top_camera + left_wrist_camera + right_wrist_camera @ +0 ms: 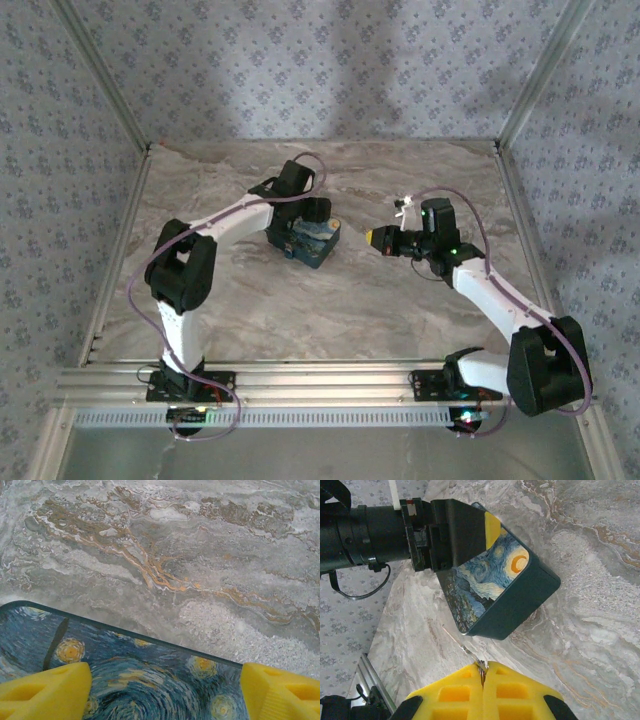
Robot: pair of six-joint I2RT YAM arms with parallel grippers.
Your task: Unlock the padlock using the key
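left gripper point(160, 690) jaws standing wide, over the painted box point(308, 240) at table point(300, 310) centre | right gripper point(482, 672) pinching shut on thin key point(465, 650), hovering near box | padlock: can't tell where

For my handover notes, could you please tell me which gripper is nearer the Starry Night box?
Left. The left gripper is over the box, fingers above its lid; the right gripper is off to its right, apart.

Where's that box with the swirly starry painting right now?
The painted box lies on the marble table left of centre in the top view, beneath the left gripper's open yellow fingers.
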